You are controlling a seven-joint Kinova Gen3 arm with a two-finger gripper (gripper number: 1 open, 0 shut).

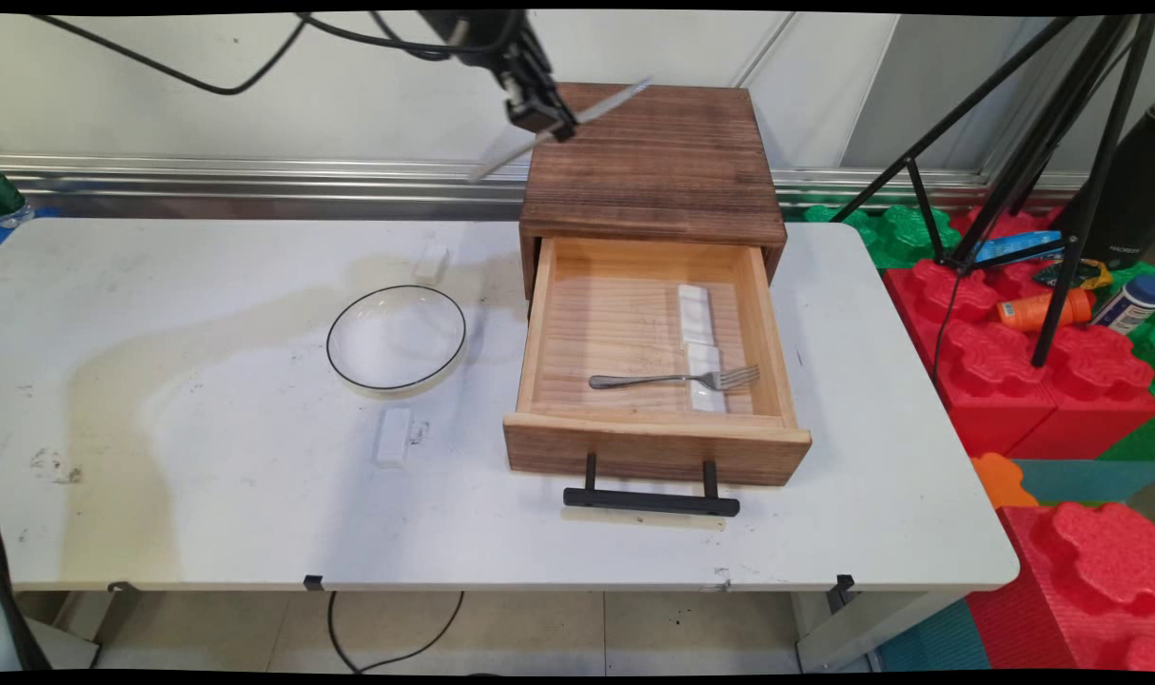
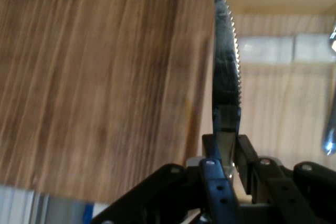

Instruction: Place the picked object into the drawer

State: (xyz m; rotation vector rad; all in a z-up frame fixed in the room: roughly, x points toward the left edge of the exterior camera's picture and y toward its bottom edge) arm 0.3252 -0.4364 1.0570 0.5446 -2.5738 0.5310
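While the gripper [image 1: 551,119] clamps one serrated knife [image 1: 577,119], we count one fork [image 1: 677,380], one plate [image 1: 397,338], four white blocks.

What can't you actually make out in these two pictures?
- Knife: main view, motion-blurred, so its ends are vague; in the hand view its handle is hidden by the gripper.
- Arm: main view, cut off by the top edge.
- Drawer back: hidden under the wooden box.
- Fork: hand view, only a blurred sliver at the right edge.
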